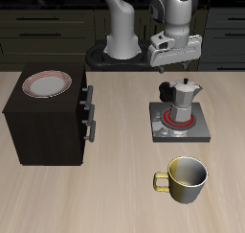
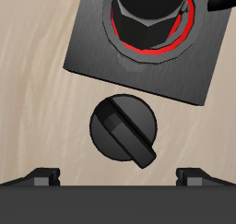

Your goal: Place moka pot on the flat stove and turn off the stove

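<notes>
Risk here is a clumsy descent: the gripper (image 1: 173, 57), fingers spread wide and empty, hangs above the flat stove (image 1: 198, 131) near the frame's upper right. Drop off-centre and it bumps the moka pot (image 1: 182, 101), seated on the red burner, instead of straddling the knob (image 2: 124, 129) directly beneath.

The Franka arm (image 1: 122, 26) rises from its base, bends over at the top and carries its wrist downward. The gripper (image 1: 175, 64) hangs in the air, pointing straight down. Its two fingertips (image 2: 42, 177) stand wide apart with nothing held between them.
</notes>
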Robot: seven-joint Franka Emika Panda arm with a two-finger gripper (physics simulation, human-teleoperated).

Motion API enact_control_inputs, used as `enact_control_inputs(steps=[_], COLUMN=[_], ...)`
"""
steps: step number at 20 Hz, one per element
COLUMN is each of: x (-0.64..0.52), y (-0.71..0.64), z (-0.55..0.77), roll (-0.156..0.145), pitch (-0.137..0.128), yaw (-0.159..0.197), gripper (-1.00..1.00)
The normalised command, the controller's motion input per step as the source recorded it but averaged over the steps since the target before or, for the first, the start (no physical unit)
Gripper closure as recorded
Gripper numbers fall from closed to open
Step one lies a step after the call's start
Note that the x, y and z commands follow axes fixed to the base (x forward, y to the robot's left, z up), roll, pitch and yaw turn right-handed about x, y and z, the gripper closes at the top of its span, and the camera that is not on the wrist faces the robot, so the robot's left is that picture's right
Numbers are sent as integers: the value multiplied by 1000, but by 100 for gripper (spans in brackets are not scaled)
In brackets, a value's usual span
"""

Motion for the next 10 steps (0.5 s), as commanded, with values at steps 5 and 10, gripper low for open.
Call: enact_control_inputs(steps=[5,10], x=[13,22], y=[-2,14], z=[-97,-181], roll=[21,17], pitch=[17,27], yaw=[57,75], gripper=[-100,-100])
